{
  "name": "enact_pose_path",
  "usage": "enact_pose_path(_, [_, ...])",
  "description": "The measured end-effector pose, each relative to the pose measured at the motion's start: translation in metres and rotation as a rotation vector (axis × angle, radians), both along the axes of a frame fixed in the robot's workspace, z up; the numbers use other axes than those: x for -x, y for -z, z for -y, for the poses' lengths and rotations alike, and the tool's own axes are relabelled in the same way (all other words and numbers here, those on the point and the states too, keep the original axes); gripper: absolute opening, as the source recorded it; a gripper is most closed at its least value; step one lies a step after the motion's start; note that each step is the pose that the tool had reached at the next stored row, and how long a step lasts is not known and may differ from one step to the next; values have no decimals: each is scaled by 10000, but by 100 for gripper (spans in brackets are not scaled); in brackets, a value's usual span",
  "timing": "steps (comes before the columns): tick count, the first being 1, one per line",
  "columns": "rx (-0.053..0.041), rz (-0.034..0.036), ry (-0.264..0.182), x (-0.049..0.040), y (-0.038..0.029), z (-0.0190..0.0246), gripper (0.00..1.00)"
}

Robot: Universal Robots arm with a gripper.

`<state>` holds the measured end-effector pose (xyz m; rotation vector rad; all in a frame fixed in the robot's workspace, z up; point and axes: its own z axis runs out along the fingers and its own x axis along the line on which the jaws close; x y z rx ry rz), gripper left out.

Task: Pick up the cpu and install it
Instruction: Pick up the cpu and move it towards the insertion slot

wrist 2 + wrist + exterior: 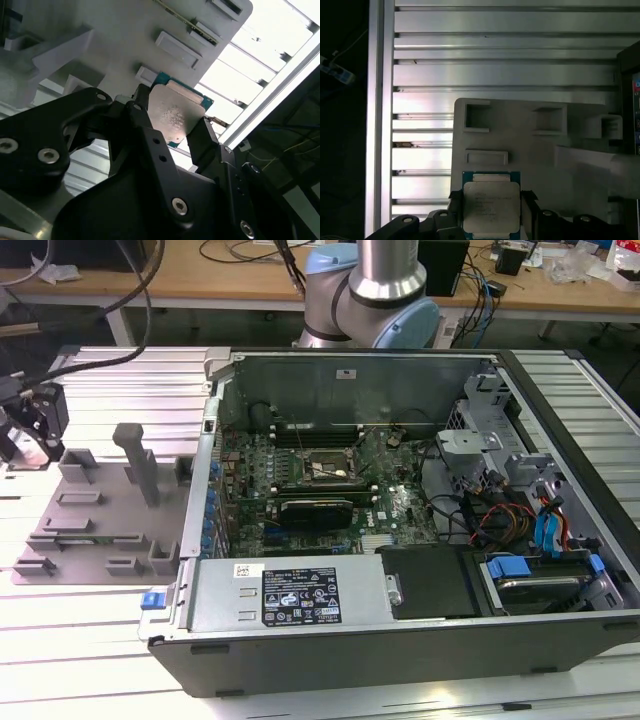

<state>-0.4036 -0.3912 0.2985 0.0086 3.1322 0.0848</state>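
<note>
A slatted metal table [100,660] is seen across the exterior view, and most of the middle and the exterior view's right is taken up by an open computer case [330,650] lying on it. The arm [385,280] is seen at the upper middle, cut off by the frame edge. A gray tray [100,515] is laid on the table at the exterior view's left, just beside the case. Inside the case the motherboard [400,505] is exposed, and its dark socket [322,468] is seen near the picture's centre with nothing seated in it, as far as can be made out. The gripper [32,425] is found at the far left edge of the exterior view, beside the tray and well apart from the socket. In both wrist views the cpu [491,202] is seen clamped by its opposite edges between the two black fingers [202,142], silvery top toward the cameras, with the tray behind it. The pick-up is therefore judged done; the carry to the case and the installation are not yet done. The chip is clear of the tray, its underside is hidden, and the socket's latch is too small to judge.
</note>
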Motion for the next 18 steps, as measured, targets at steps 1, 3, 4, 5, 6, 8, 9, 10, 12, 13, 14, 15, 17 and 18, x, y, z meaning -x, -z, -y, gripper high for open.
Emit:
enact_pose_path(1, [0, 0, 0, 0, -34, -2, 55])
enact_pose_path(3, [-1, 1, 0, 0, -94, -5, 55])
enact_pose_path(4, [0, 0, 1, 0, -145, -9, 55])
enact_pose_path(5, [0, 0, 1, 0, -191, -13, 55])
enact_pose_path(6, [1, 0, 0, 0, -228, -15, 55])
enact_pose_path(8, [0, 0, 1, 0, -275, -20, 55])
enact_pose_path(9, [0, 0, 1, 0, -310, -23, 55])
enact_pose_path(10, [0, 1, 1, 0, -371, -27, 55])
enact_pose_path(12, [0, 0, 0, 0, -449, -34, 55])
enact_pose_path(13, [0, 0, 1, 0, -475, -36, 55])
enact_pose_path(14, [0, 0, 1, 0, -494, -38, 55])
enact_pose_path(15, [0, 0, 1, 0, -524, -41, 55])
enact_pose_path(17, [0, 0, 1, 0, -614, -51, 55])
enact_pose_path(18, [0, 0, 1, 0, -642, -56, 55])
